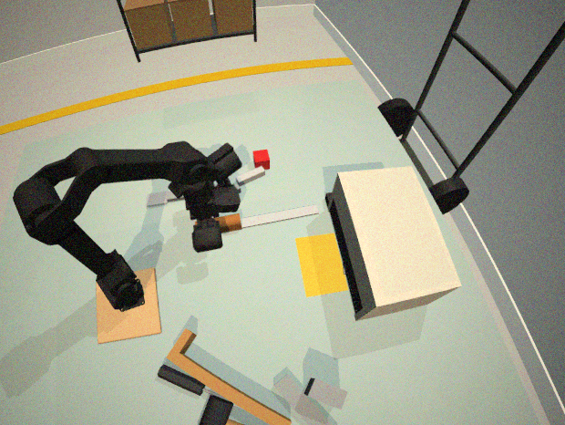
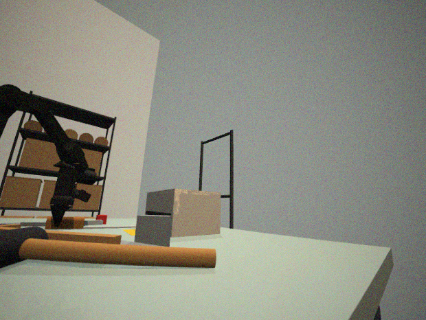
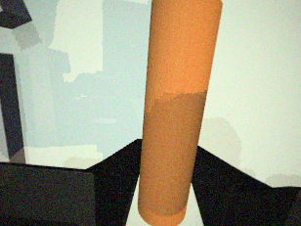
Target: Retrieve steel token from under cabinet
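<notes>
Orange handle [image 1: 231,222] [image 2: 73,222] [image 3: 177,107] clamped between pincer [image 1: 208,227] [image 2: 58,223] [image 3: 164,147] fingertips, blade [image 1: 281,216] pointing toward cabinet [image 1: 397,233] [image 2: 196,213]

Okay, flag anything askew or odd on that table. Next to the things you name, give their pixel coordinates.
Nothing looks spilled or damaged. The long blade [image 1: 279,216] in the gripper [image 1: 208,227] [image 3: 168,182] points at the cabinet [image 1: 397,237] [image 2: 196,213] beside the yellow area [image 1: 319,265] [image 2: 129,232], not across it; that looks deliberate.

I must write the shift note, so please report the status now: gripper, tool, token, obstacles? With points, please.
Fingers [image 1: 208,224] shut on orange handle [image 1: 231,222] [image 2: 73,222] [image 3: 178,97]. Blade [image 1: 281,216] tip short of cabinet [image 1: 397,228] [image 2: 196,213]. Token not visible. Nothing seen between tip and cabinet.
</notes>
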